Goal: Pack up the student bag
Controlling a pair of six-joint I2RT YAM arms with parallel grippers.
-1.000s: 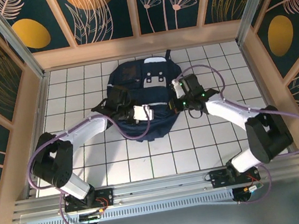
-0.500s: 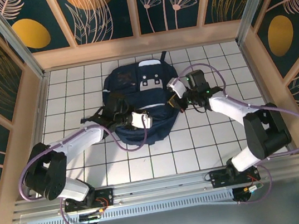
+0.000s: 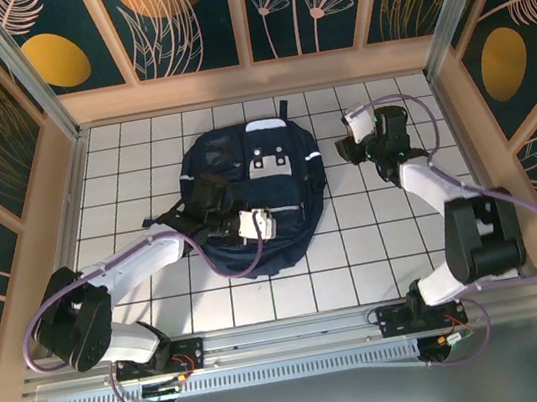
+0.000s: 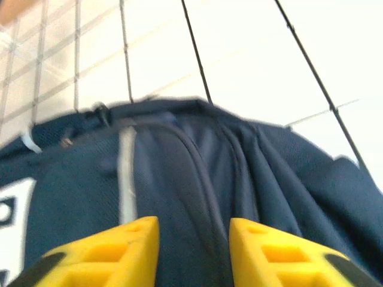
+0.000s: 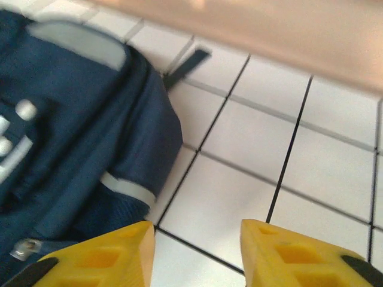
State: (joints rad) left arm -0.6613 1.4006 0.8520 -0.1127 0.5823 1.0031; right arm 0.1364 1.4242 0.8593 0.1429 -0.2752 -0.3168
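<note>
- Top external view: the left gripper hangs over the 6 o'clock half of the large navy-blue fabric backpack. The backpack lies flat on the white tiled table with black grid lines, a little toward 12 o'clock from the middle.
- Left wrist view: this gripper's yellow fingers stand apart with nothing clamped between them. Navy fabric and a pale trim strip lie below, with the bag's edge and bare tiles beyond.
- On the backpack, a grey patch faces up toward its 12 o'clock end, and black straps trail out at 9 o'clock.
- At the backpack's 2 o'clock, the right gripper sits just beside the bag's side.
- Right wrist view: the right gripper's fingers are parted over bare tile and hold nothing. The backpack is at 9 o'clock and a pale wooden wall at 12 o'clock.
</note>
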